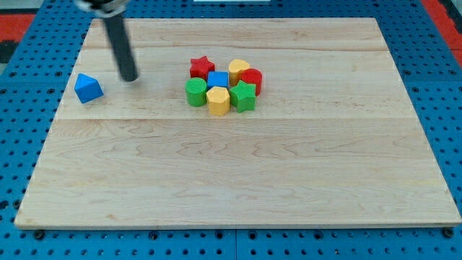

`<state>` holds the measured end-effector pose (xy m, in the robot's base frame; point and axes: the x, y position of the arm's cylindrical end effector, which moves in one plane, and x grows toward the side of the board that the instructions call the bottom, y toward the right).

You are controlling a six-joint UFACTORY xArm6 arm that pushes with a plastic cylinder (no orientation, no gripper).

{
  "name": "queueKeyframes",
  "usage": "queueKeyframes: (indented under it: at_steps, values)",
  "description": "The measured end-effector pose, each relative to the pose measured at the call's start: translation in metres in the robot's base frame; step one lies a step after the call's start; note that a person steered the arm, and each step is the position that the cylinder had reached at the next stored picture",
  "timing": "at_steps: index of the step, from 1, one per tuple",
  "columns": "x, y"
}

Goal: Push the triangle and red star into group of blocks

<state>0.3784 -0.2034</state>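
Observation:
The blue triangle (pixel 88 87) lies alone near the board's left edge. The red star (pixel 201 67) sits at the top left of the group, touching the blue cube (pixel 217 79) and close above the green cylinder (pixel 194 92). The group also holds a yellow heart (pixel 238 70), a red cylinder (pixel 251 78), a yellow hexagon (pixel 218 100) and a green star (pixel 244 95). My tip (pixel 129 77) is on the board just right of and slightly above the blue triangle, apart from it, and well left of the group.
The wooden board (pixel 238 180) lies on a blue pegboard table (pixel 22 108). The rod rises from my tip toward the view's top left.

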Motion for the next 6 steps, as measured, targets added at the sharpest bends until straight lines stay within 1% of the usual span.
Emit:
queueKeyframes:
  at_steps: [1,2,3,4,5,6]
  values:
    - [0.073,-0.02]
    - [0.064,-0.088]
    - [0.035,-0.101]
    - [0.021,-0.047]
    - [-0.009,-0.035]
    - [-0.01,-0.032]
